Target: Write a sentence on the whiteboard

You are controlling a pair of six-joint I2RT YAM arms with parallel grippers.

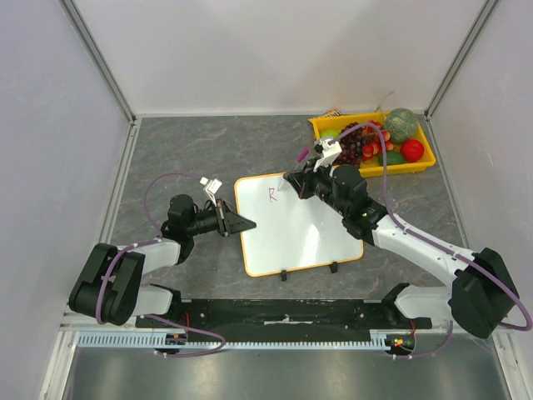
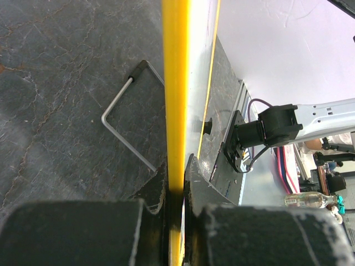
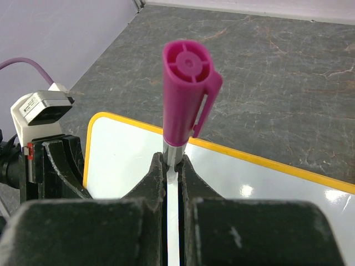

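Left fingers (image 2: 151, 191) clamp whiteboard (image 1: 300, 229) rim; right fingers (image 3: 148, 185) grip marker (image 3: 186, 94).

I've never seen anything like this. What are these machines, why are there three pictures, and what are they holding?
These are two robot arms bolted to the near edge of a table, each ending in a two-finger gripper. The wide picture looks down from above. The other two come from small cameras on each wrist, so you see the fingers up close. The left gripper pinches the yellow rim of the whiteboard. The right gripper holds a marker with a magenta cap. Only one pinkish letter, R, is on the board. Behind it sits a yellow tray of fruit.
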